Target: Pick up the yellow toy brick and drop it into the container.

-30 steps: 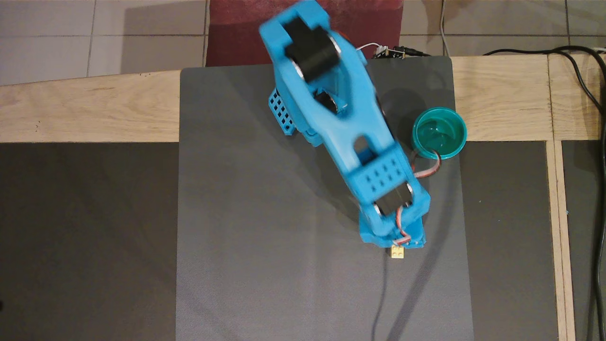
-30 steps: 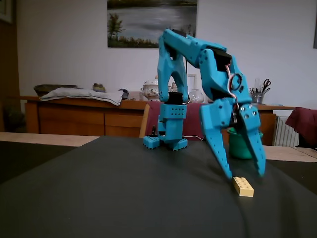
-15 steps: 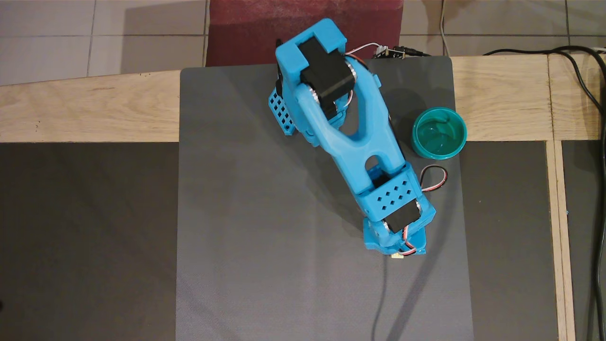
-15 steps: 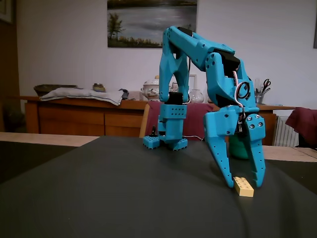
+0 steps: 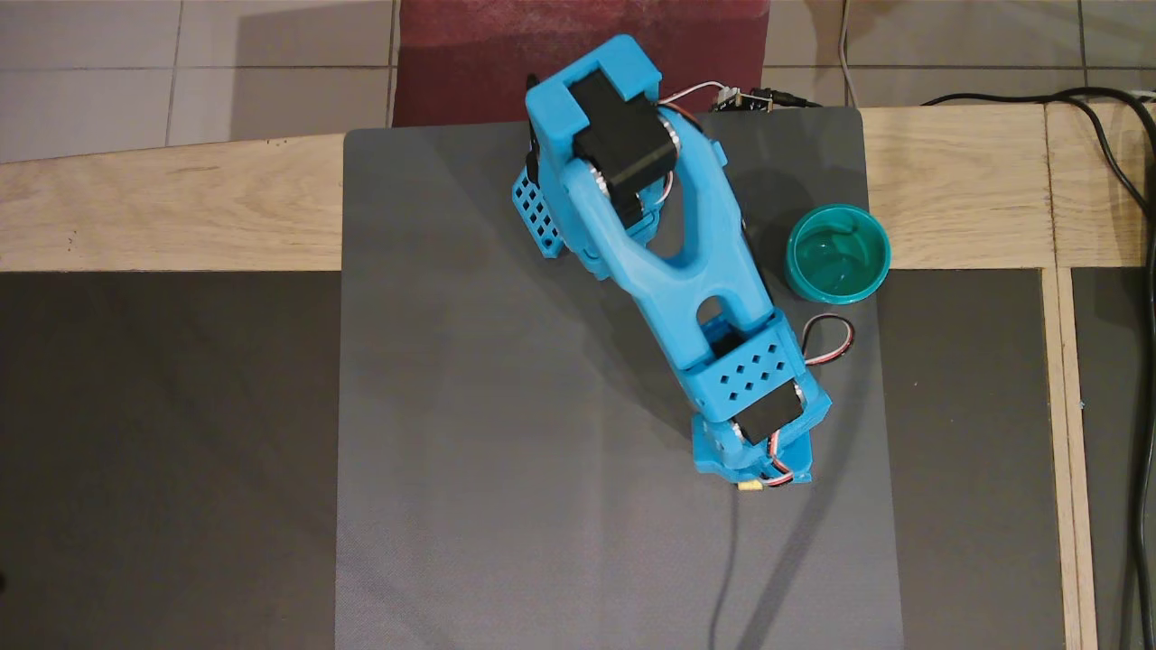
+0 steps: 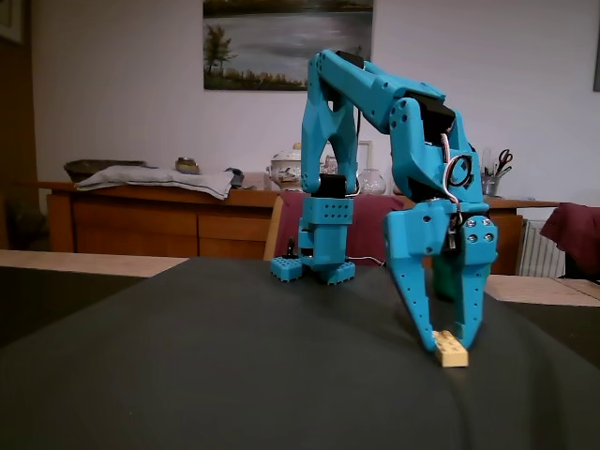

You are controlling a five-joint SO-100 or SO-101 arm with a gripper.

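Note:
The yellow toy brick [image 6: 451, 350] lies low on the dark grey mat, between the tips of my blue gripper [image 6: 446, 343]. The two fingers point straight down and close on the brick's sides. In the overhead view only a small yellow end of the brick [image 5: 750, 486] shows past the wrist, which hides the gripper's fingers. The teal-green cup [image 5: 838, 253] stands upright at the mat's right edge, well behind the gripper and to the right of the arm. Its glossy inside holds nothing.
The arm's base [image 5: 578, 208] stands at the back of the grey mat [image 5: 506, 469]. A red-white-black cable loop [image 5: 829, 338] hangs beside the wrist toward the cup. Black cables [image 5: 1120, 162] run along the table's right side. The wooden table edge [image 5: 172, 208] is behind.

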